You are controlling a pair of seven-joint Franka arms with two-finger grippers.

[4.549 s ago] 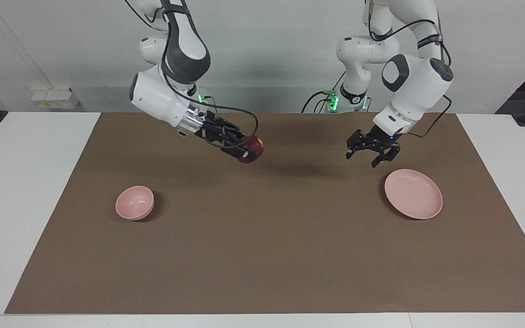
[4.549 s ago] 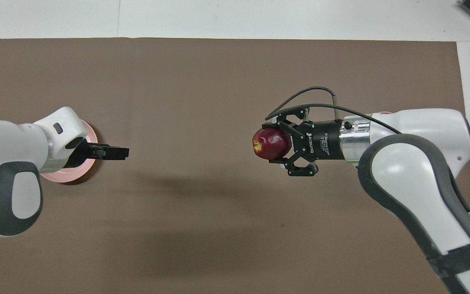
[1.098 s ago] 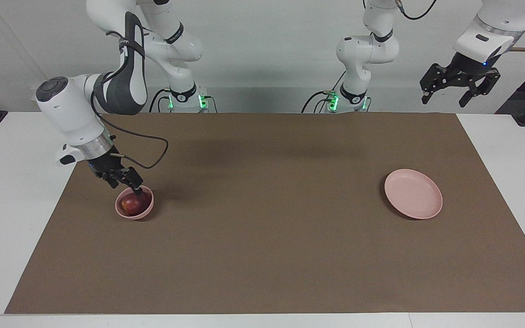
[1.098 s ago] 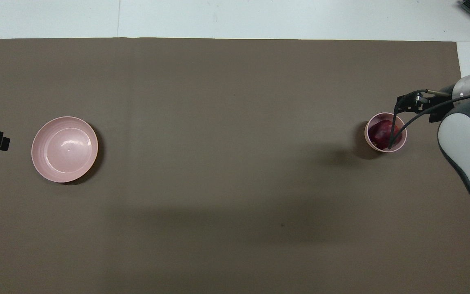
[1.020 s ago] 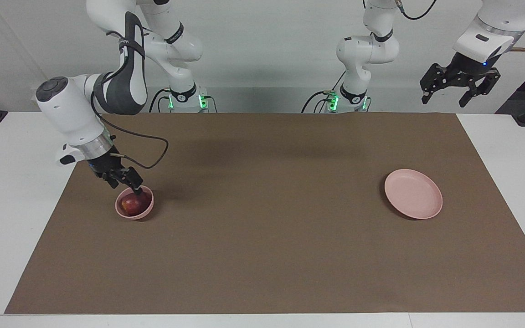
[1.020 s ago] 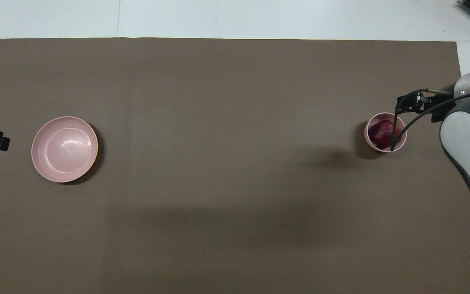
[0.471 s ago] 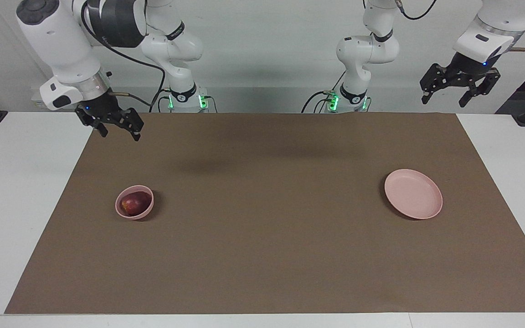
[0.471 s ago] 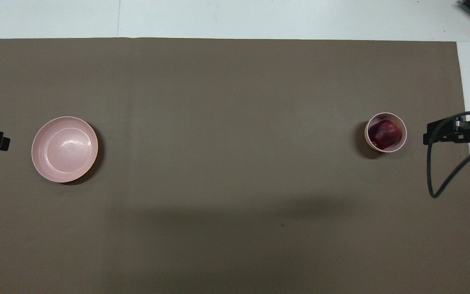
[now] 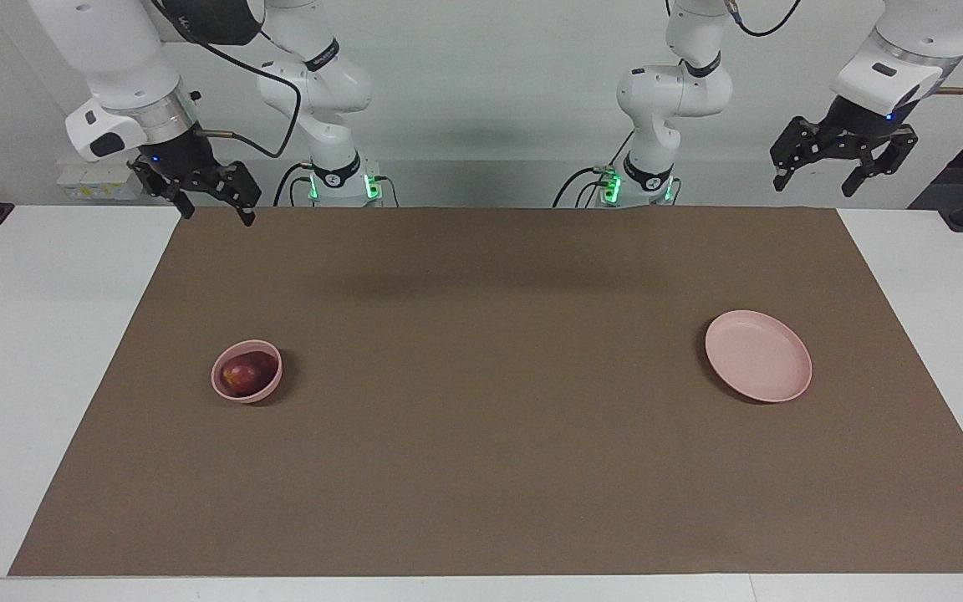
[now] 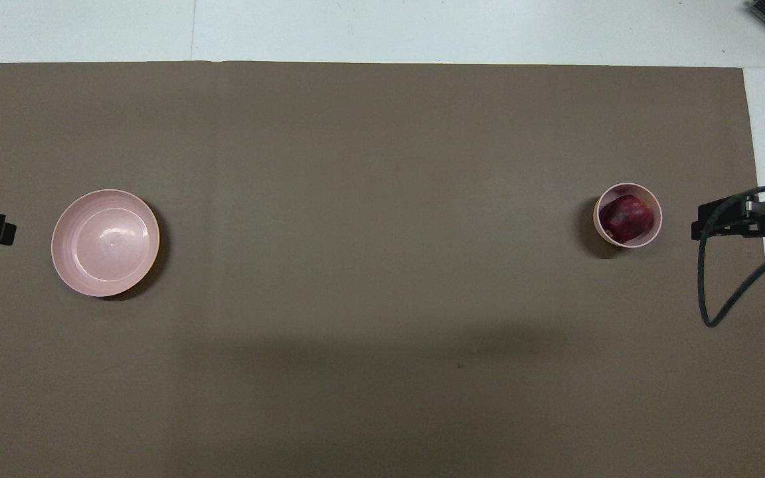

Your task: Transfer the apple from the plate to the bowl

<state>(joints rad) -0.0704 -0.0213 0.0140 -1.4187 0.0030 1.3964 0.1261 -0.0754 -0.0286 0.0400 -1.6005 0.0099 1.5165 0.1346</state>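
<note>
Since the frame of about a second ago, when the right gripper (image 9: 212,201) was already clear of the bowl (image 9: 247,372), that gripper has moved only a little and now hangs high at the upper left of the facing view, over the edge of the brown mat (image 9: 498,468) at the right arm's end of the table; the apple (image 9: 243,374), the bowl and the plate (image 9: 757,355) lie where they did. Its jaws stand wide open and hold nothing. The small dark red apple sits inside the small deep pink bowl, at the left of the facing view and at the right of the overhead view, where it fills most of the bowl's opening. The wide flat pink plate lies bare at the right of the facing view, well apart from the bowl, toward the left arm's end of the table. The left gripper (image 9: 845,163) waits high at the upper right of the facing view, above the table's edge near the mat's corner, its jaws also spread open and empty. Judged from this layout, the task looks complete: the apple is off the plate and resting in the bowl, and nothing seems left except for the arms to settle at rest. Apart from the mat and the white table (image 9: 30,351) beneath it, nothing else lies on the work surface, and no object stands between bowl and plate. A black cable (image 10: 721,292) loops down from the right arm at the right edge of the overhead view, clear of the bowl.
</note>
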